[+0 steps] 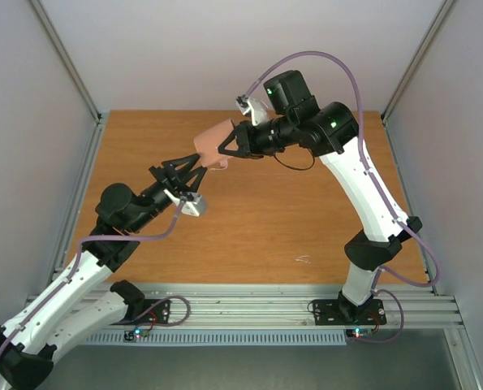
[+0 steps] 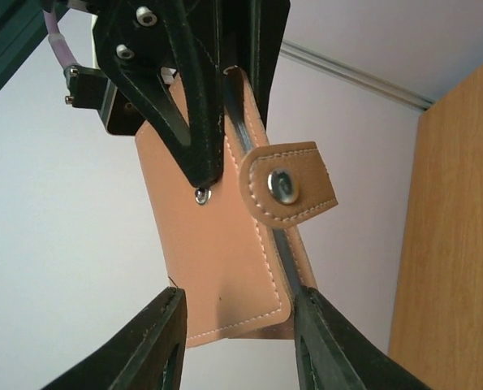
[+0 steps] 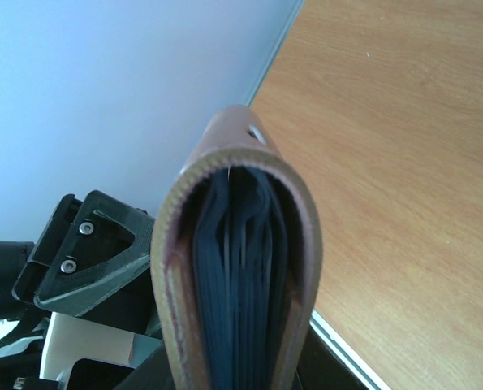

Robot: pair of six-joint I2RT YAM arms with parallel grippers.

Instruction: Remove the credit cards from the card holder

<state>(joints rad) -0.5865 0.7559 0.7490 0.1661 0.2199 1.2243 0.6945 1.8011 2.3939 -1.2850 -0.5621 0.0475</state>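
Right claw [image 1: 226,148] clenched on card holder [image 2: 217,268], holds it above desk [image 1: 265,236], far middle, free end offered toward left arm. Snap tab [image 2: 286,183] hangs undone, so mouth is accessible. Credit cards [image 3: 237,276] packed inside, only dark edges visible. Left claw [image 2: 239,296] straddles free end; cannot tell whether jaws press yet. Likely bracing holder for card pull.
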